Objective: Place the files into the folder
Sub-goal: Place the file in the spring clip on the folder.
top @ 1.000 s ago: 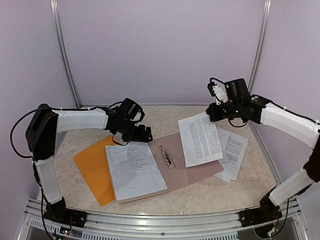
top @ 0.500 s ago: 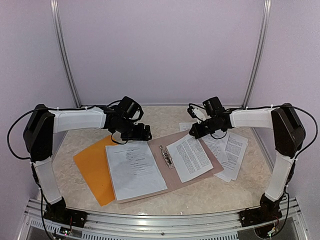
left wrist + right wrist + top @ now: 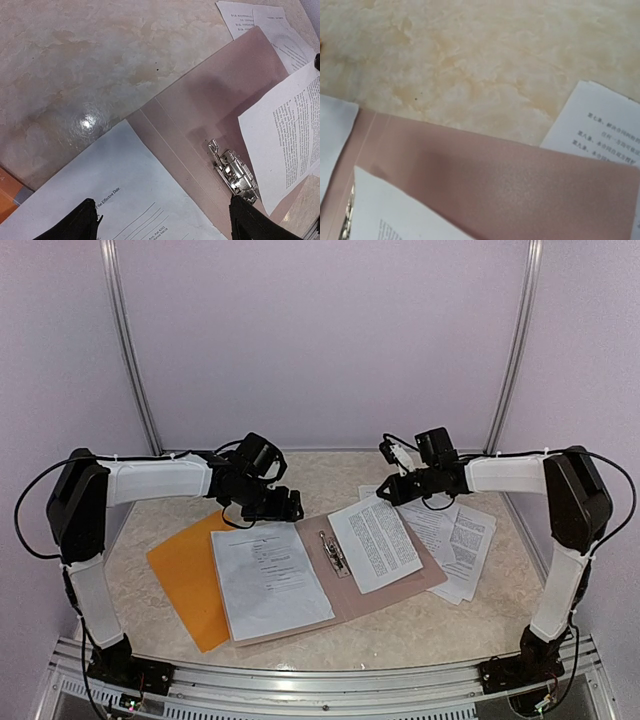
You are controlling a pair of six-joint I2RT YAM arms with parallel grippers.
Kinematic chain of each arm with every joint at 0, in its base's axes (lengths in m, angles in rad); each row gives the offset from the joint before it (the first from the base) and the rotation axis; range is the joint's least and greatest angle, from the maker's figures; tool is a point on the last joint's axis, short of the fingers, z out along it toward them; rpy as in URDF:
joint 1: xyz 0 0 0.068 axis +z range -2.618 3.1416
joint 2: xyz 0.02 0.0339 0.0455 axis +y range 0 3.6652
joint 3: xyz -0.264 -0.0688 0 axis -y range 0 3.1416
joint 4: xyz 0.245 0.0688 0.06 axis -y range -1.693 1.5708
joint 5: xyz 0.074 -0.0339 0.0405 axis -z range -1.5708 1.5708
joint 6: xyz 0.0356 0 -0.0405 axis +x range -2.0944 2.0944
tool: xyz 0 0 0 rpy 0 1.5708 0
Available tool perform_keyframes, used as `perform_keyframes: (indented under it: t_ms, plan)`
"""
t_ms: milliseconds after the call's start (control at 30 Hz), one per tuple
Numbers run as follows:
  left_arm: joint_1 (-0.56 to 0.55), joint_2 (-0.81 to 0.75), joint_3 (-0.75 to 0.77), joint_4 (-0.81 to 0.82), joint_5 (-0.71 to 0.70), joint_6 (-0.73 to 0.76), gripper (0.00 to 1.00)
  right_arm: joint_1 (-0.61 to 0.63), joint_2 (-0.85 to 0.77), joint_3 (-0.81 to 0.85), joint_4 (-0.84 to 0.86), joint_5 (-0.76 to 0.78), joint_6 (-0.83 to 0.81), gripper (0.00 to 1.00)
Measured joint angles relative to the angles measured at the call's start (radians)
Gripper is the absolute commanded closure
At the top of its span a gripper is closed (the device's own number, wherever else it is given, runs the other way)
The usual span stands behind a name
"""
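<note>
Pale marble table (image 3: 320, 468), purple walls all round. Jaws of the right gripper (image 3: 392, 494) pressed together, seemingly pinching the far edge of a printed sheet (image 3: 375, 543) over the right half of the open brown cover (image 3: 200, 105), next to its metal clip (image 3: 235, 172). Best to go down slowly, lay it flat, then let go. Jaws of the left gripper (image 3: 285, 508) spread wide, holding nothing, above another white sheet (image 3: 270, 580). More files (image 3: 468, 540) loose on the right: thin, white, black print, likely bendy. Flat on the left, partly tucked under: the orange folder (image 3: 185, 575).
</note>
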Motion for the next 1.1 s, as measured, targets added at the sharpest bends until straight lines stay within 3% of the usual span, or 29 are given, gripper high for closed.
perform_keyframes:
  t_ms: [1100]
  plan:
    - [-0.009, -0.005, -0.007, -0.003, -0.024, -0.010, 0.13, 0.000, 0.142, 0.099, 0.024, -0.039, 0.024, 1.00]
